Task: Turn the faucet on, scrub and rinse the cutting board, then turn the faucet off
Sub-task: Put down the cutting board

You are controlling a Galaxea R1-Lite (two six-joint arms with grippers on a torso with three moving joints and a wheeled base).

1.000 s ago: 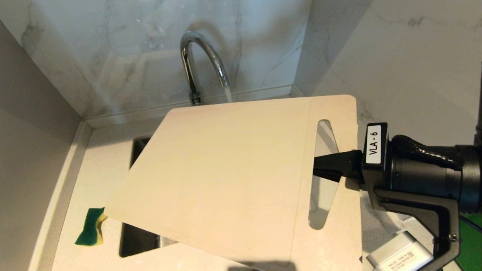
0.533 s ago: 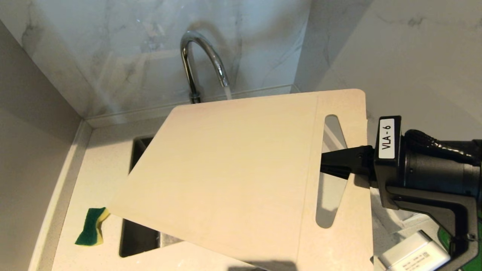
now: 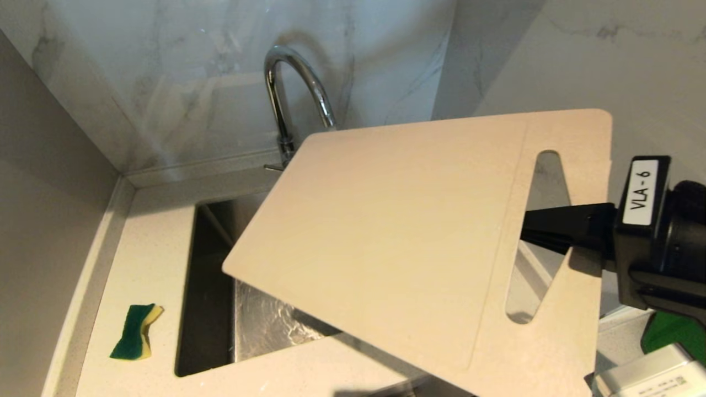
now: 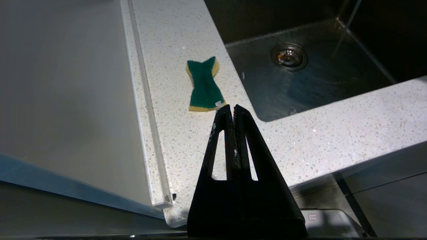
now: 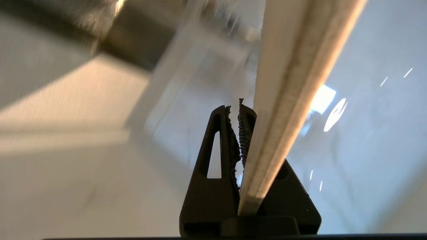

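Since a second ago your cutting board (image 3: pixel 397 242) has swung right and up, uncovering more of the sink (image 3: pixel 265 325) — the faucet (image 3: pixel 287 94) spout tip now hides behind its upper edge. You have the right end effector (image 3: pixel 529 229) clenched on the board's handle strip beside the slot, holding it tilted in the air above the sink. Your left end effector (image 4: pixel 233 111) is clenched on nothing, hovering over the desk (image 4: pixel 317 133) — near the green-and-yellow sponge (image 4: pixel 202 85) lying left of the sink.
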